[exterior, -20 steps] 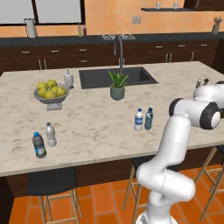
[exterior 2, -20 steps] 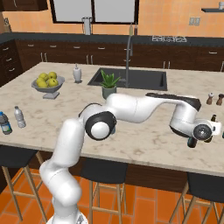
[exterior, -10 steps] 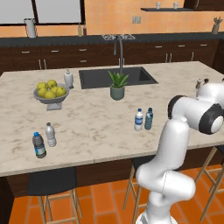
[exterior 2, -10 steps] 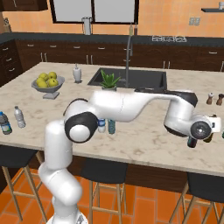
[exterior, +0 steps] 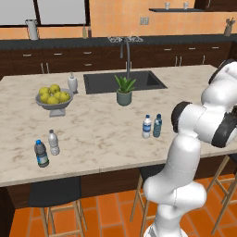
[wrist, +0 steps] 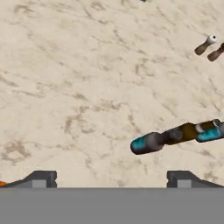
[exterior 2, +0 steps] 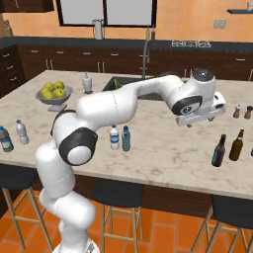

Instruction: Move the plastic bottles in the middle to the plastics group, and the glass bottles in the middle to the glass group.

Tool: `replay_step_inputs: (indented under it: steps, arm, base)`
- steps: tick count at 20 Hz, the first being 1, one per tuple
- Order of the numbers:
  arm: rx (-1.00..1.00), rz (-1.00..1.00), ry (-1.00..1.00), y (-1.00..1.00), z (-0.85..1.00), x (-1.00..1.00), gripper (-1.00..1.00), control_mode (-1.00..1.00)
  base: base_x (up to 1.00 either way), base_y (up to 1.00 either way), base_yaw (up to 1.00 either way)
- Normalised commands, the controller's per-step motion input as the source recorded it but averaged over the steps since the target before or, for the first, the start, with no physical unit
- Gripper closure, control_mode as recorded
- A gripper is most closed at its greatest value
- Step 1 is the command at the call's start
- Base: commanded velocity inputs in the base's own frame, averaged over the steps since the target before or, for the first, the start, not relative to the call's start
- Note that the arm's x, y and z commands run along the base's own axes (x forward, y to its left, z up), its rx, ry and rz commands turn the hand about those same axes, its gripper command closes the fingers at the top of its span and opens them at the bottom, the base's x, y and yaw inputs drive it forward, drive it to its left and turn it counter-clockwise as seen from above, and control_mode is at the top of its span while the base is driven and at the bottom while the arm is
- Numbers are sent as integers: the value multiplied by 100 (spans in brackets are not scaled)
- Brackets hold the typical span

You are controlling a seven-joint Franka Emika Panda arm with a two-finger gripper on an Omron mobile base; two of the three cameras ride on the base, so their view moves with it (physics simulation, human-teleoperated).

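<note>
Two small plastic bottles stand side by side in the middle of the island, a clear one with a blue cap [exterior: 146, 126] [exterior 2: 114, 137] and a blue-tinted one [exterior: 157, 125] [exterior 2: 126, 138]. The plastics group, a dark green-labelled bottle [exterior: 41, 153] [exterior 2: 5, 139] and a pale clear one [exterior: 54, 142] [exterior 2: 21, 132], stands at the left front. At the right front stand a dark bottle with a teal label [exterior 2: 219, 150] [wrist: 146, 143] and a brown glass bottle [exterior 2: 236, 145] [wrist: 205, 131]. My gripper [exterior 2: 199, 118] [wrist: 111, 177] hangs open above the counter, up and left of them, holding nothing.
Salt and pepper shakers [exterior 2: 237, 111] [wrist: 204, 45] stand behind the glass bottles. A fruit bowl [exterior: 54, 98], a soap dispenser [exterior: 72, 83], a potted plant [exterior: 124, 91] and the sink [exterior: 139, 81] lie at the back. Stools stand under the front edge.
The hand has lifted up and to the left, away from the glass bottles at the right front. Its jaws stay open. The bottles have not moved.
</note>
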Motion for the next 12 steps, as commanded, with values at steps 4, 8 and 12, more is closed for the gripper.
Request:
replay_step_inputs:
  steps: [4, 8, 12]
  arm:
    - [14, 4, 1, 87, -10, -2, -100, -100]
    - [1, 0, 2, 100, -2, -2, -100, -100]
    - [0, 0, 1, 100, -3, 0, -100, -100]
  base:
    - [0, 0, 0]
    - [0, 0, 0]
    - [0, 0, 0]
